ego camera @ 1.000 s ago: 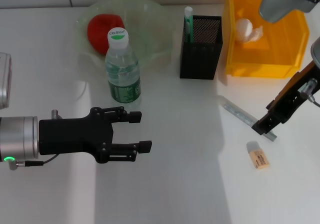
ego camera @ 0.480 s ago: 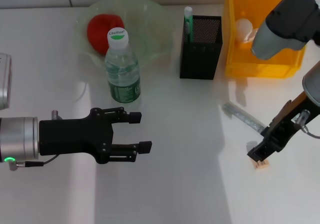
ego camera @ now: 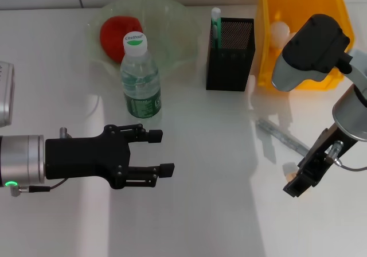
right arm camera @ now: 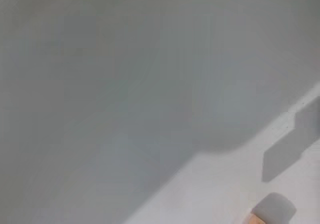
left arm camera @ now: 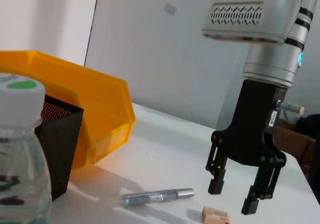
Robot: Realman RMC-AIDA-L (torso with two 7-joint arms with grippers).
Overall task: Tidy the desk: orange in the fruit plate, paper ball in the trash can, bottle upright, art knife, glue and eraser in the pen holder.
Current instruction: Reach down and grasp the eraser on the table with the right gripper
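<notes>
My right gripper hangs open just above the eraser, which it mostly hides in the head view. The left wrist view shows that gripper with its jaws apart over the tan eraser. The silver art knife lies on the table beside them. The glue stick stands in the black pen holder. The bottle stands upright. The orange sits in the green fruit plate. The paper ball lies in the yellow bin. My left gripper is open and empty, near the bottle.
The right arm's grey body hangs over the yellow bin. The eraser's end shows at the edge of the right wrist view, on the white table. A metal object sits at the far left edge.
My right arm has swung toward the table's front, and its gripper has moved from the art knife to over the eraser. The left arm has not moved.
</notes>
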